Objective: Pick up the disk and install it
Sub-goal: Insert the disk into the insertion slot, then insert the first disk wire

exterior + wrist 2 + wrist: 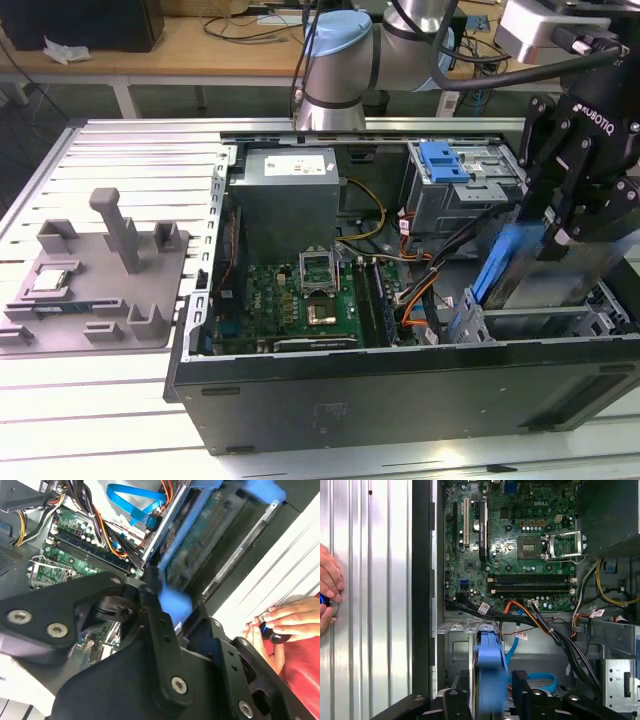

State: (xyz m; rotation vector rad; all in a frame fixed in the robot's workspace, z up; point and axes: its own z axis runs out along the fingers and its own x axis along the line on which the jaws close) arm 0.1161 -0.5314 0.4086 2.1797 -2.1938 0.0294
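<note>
The disk [560,275] is a flat silver drive with a blue plastic frame, let go and moving down into the drive bay [540,322] at the open computer case's front corner, on the exterior view's right. My gripper [556,222] comes down from above and is part open by the disk's upper part. In the first wrist view the disk's blue edge [489,672] stands between my two black fingers [521,687], above the grey metal bay. The second wrist view has the disk [200,555] tilted beside the bay's wall, with a black finger [156,625] against its blue frame.
The case holds a green motherboard [300,300], a grey power supply [285,195], cable bundles [420,270] and a grey cage with a blue latch plate [445,160]. A grey fixture tray [100,290] lies on the exterior view's left. A person's hand [327,587] rests on the ribbed table.
</note>
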